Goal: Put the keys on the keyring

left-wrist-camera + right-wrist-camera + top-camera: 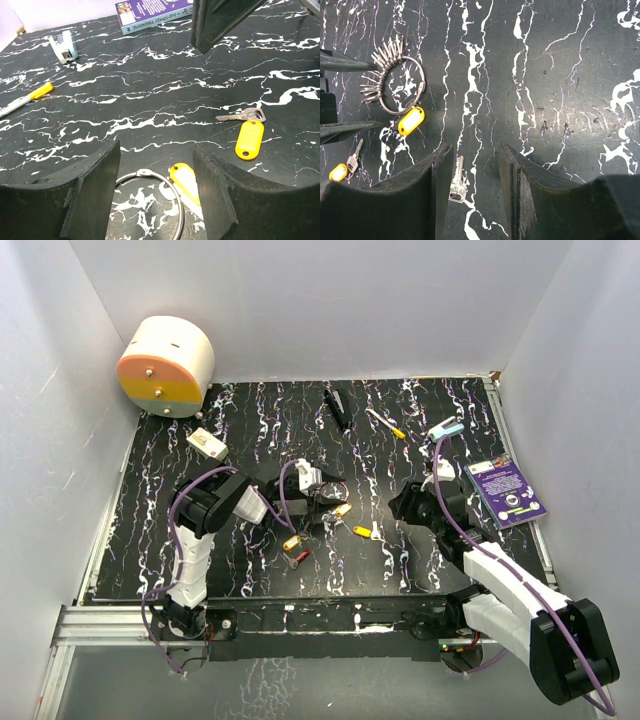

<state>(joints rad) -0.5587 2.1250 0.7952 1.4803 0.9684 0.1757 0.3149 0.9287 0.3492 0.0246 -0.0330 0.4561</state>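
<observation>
You're barely into it. Left jaws: spread, pinching nothing, straddling the keyring (145, 173) on the bench (150, 85). Ring is thin round silver wire with a fan of small silver metal clips. One yellow tag (184, 181), glossy plastic oblong, lies between those jaws touching the ring; can't tell if it's threaded. Just outside their right finger: a loose yellow-tagged key (248, 136), silver blade, not on. Two more loose behind the left jaws, toward the arm bases: another yellow (292, 541), one red (303, 554). Right jaws: spread too, gripping nothing, the first loose yellow tag's silver key (456, 181) flat between them. Bench is black, white-veined, marble-look. Most keys are left for you to thread.
</observation>
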